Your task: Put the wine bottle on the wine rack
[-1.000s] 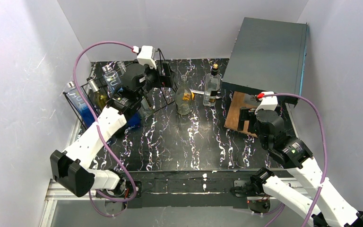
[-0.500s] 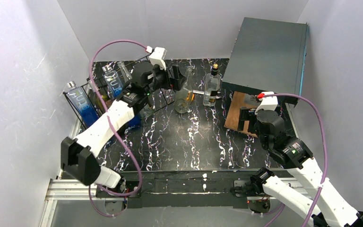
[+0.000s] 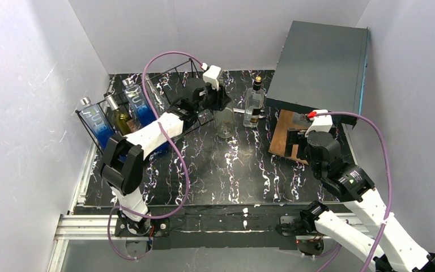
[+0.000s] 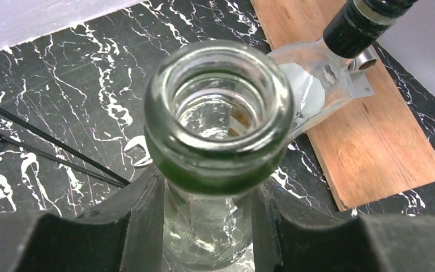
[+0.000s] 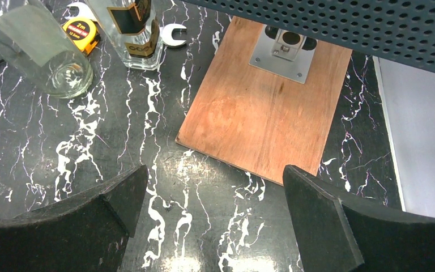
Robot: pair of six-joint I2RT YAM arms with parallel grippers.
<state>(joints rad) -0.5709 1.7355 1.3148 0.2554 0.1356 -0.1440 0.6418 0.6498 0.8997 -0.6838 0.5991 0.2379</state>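
Now, clear wine bottle [image 4: 218, 113] with its base mid-bench [image 3: 232, 170], neck clasped by the left hand [image 4: 207, 221], wire wine rack [image 3: 90, 107] well left, capped bottle [image 3: 254, 102] just right, right hand [image 5: 212, 187] spread wide, holding nothing, over the bench by a wooden board [image 5: 260, 119]

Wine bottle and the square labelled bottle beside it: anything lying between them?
Yes: a yellow tape measure lies between the wine bottle and the square bottle. It shows clearest in the right wrist view.
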